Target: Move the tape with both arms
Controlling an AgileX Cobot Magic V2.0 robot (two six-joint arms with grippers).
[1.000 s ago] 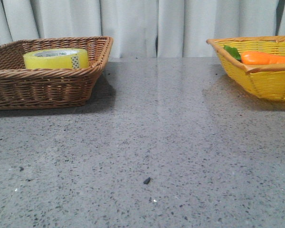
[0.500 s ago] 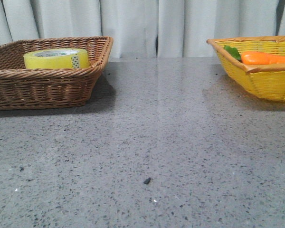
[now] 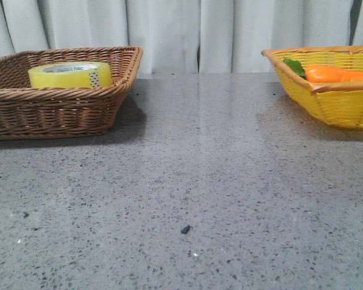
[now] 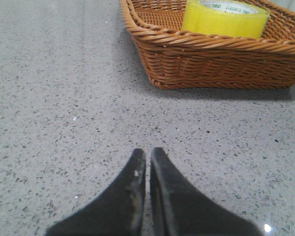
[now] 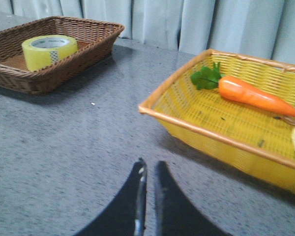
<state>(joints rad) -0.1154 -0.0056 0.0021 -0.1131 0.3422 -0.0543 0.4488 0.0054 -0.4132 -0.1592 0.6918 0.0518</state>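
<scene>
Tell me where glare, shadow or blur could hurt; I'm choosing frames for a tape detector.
Front view: the table shows a pale vertical sheen at centre, each basket casts a soft shadow, and the tape is sharp. Left wrist view: even light, a small glint near the left gripper. Right wrist view: softer overall, with the carrot and right gripper slightly blurred.

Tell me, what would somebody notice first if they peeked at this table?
Probably the bright yellow tape, lying flat inside the brown wicker basket at the table's far left. Next, the orange carrot with green leaves, resting in the yellow basket at the far right. The grey speckled table stretches between them.
</scene>
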